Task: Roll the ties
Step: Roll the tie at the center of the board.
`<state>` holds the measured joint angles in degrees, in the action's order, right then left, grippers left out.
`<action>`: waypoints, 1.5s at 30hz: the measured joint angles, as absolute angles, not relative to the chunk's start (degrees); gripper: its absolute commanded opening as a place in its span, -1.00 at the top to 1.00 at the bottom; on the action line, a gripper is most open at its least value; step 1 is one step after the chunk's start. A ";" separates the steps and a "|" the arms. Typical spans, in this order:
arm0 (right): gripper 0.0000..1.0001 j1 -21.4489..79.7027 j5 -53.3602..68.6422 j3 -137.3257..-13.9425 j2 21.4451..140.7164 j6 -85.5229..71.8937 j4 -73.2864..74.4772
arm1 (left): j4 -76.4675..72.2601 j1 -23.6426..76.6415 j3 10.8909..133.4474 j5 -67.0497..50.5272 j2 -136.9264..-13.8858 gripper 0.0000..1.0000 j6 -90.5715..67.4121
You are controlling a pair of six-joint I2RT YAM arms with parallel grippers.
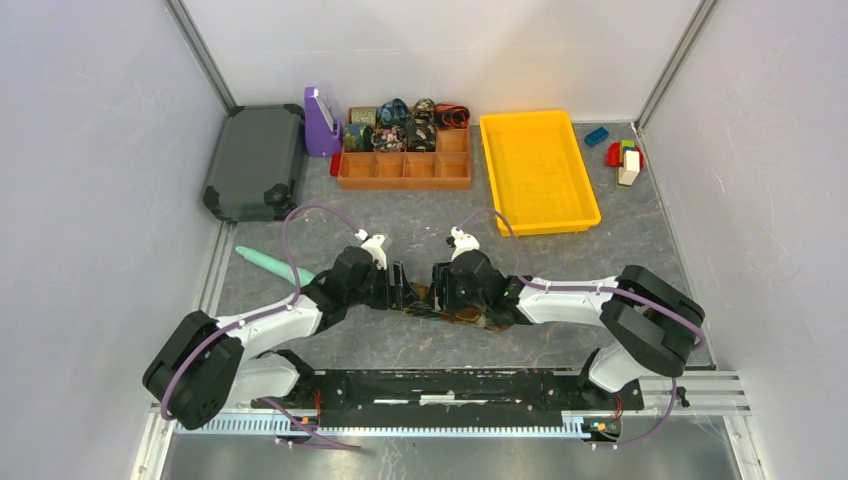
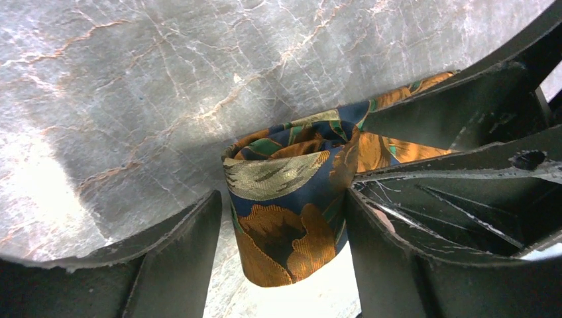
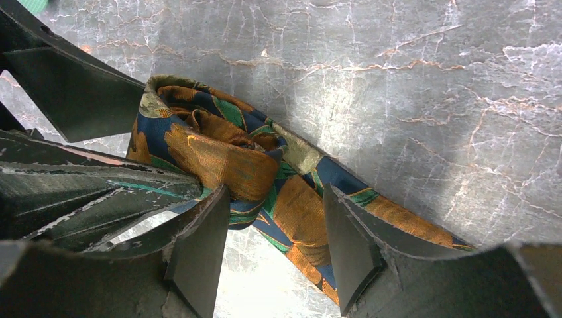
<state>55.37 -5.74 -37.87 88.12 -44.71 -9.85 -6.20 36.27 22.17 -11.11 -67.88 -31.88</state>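
One tie (image 1: 462,317), printed in navy, orange, green and gold, lies on the grey table between my two grippers. Its end is wound into a small upright coil (image 2: 285,205). My left gripper (image 2: 283,218) is closing around the coil: the right finger (image 2: 378,258) presses on it and the left finger (image 2: 179,252) is just at its side. My right gripper (image 3: 275,225) is open and straddles the flat strip (image 3: 397,218) right next to the coil (image 3: 205,146). Both grippers (image 1: 420,290) meet at the table's middle.
An orange divided box (image 1: 405,170) at the back holds several rolled ties (image 1: 395,125). A yellow tray (image 1: 540,225) lies to its right and a grey case (image 1: 255,160) and purple holder (image 1: 320,122) to its left. There is a teal stick (image 1: 265,262) at the left and toy blocks (image 1: 625,158) at the far right.
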 measured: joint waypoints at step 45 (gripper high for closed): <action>0.05 54.11 -0.82 -40.47 89.25 -42.48 -11.62 | -1.23 36.49 24.58 -11.27 -68.49 0.18 -31.97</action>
